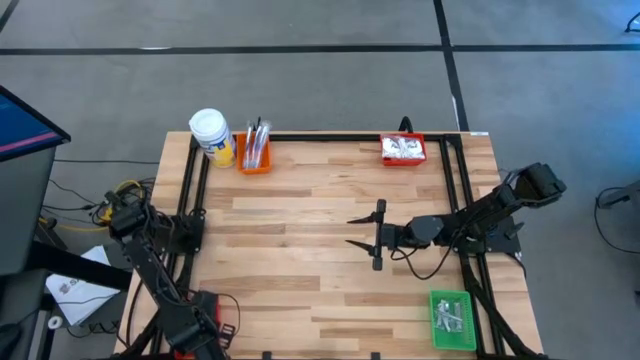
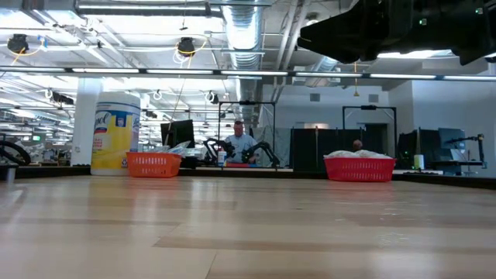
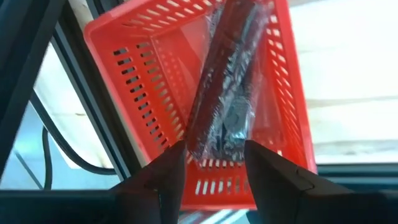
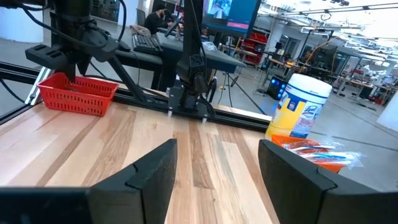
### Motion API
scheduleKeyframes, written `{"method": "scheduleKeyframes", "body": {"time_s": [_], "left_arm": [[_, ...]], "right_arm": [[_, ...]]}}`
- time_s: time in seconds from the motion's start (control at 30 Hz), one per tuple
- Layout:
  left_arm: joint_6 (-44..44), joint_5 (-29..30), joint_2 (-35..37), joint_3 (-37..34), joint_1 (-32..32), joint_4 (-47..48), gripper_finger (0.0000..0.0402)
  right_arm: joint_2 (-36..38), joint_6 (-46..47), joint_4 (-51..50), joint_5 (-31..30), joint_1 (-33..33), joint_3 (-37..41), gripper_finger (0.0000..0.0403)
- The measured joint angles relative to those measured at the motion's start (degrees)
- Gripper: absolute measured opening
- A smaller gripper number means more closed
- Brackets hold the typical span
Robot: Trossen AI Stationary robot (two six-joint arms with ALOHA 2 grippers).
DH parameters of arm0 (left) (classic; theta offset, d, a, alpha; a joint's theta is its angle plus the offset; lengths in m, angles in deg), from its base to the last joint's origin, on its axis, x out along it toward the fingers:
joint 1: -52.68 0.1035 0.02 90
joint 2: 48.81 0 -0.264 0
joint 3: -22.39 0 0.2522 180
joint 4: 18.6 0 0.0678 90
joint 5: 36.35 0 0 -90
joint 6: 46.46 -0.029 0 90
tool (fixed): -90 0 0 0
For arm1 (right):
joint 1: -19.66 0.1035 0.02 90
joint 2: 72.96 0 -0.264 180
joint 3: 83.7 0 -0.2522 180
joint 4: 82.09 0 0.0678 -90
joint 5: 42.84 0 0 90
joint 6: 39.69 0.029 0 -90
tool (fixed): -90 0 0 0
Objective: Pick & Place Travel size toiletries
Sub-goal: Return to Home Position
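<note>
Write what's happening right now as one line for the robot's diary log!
left fingers: open, over red bin with wrapped comb inside | right fingers: open, empty, above table middle

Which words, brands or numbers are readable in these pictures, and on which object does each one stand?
Jar: blue logo on its label, reading "Lysol".
Paper left of the table: print too small to read.
Nothing else bears readable text.

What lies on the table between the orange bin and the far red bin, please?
Nothing; the high view shows bare tabletop between orange bin and far red bin.
</note>
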State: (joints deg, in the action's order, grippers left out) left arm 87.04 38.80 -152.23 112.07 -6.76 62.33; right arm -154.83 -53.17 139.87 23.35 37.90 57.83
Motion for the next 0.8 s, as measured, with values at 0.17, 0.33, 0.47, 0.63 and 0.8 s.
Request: {"method": "scheduleKeyframes", "body": {"time_s": [0.17, 0.33, 0.47, 0.63, 0.8], "left_arm": [[0.0, 0.0, 0.0, 1.5, 0.0, 0.0, 0.0149], [-0.5, 0.0, 0.0, 2.8, 0.3, 0.0, 0.0138], [-1.2, 0.2, 0.0, 3.4, 0.9, 0.1, 0.0131], [-1.5, 0.3, 0.6, 3.4, 2.5, 0.0, 0.0119], [-3.0, 3.0, 2.7, 3.5, 4.2, -0.1, 0.0099]], "right_arm": [[0.0, 0.0, 0.0, 0.0, 0.0, 0.0, 0.0218], [0.0, 0.0, 0.0, 0.0, 0.0, 0.0, 0.0218], [0.0, 0.0, 0.0, 0.0, 0.0, 0.0, 0.0218], [0.0, 0.0, 0.0, 0.0, 0.0, 0.0, 0.0218], [0.0, 0.0, 0.0, 0.0, 0.0, 0.0, 0.0218]]}}
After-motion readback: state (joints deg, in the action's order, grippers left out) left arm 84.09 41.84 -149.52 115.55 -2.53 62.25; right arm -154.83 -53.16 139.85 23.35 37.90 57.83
